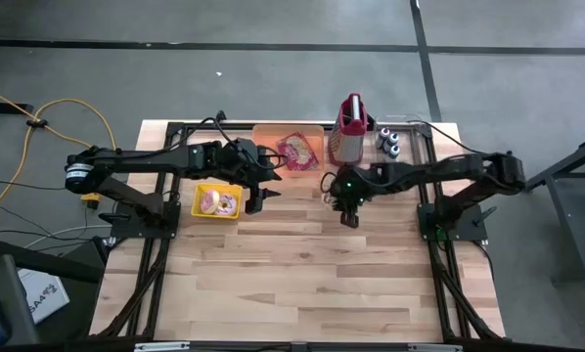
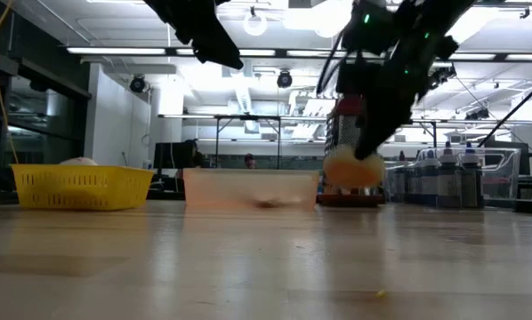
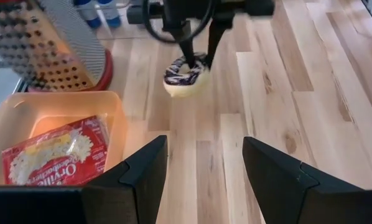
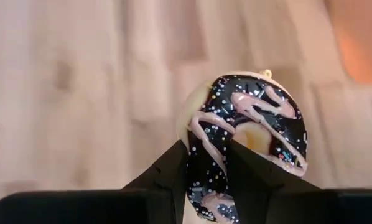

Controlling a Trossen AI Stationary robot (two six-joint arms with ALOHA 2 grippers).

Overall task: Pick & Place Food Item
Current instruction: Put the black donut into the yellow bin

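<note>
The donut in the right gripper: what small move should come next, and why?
Probably carry it toward the yellow basket. The right gripper is shut on the donut, one finger through its hole, and the low view shows it clear of the table. The left gripper hangs open by the basket.

Toward the far edge of the surface (image 1: 302,284) stand a tray (image 1: 269,137) with a popcorn bag (image 1: 296,151) in it, a grater (image 1: 348,129) just right of the tray, and small bottles (image 1: 388,141) right of the grater. A basket (image 1: 217,201) sits nearer the front, left of the tray, with food inside. The left gripper (image 1: 254,200) hangs just right of the basket. The right gripper (image 1: 348,217) hangs in front of the grater, its fingers (image 4: 173,171) pinching a donut (image 4: 248,134) clear above the surface.
</note>
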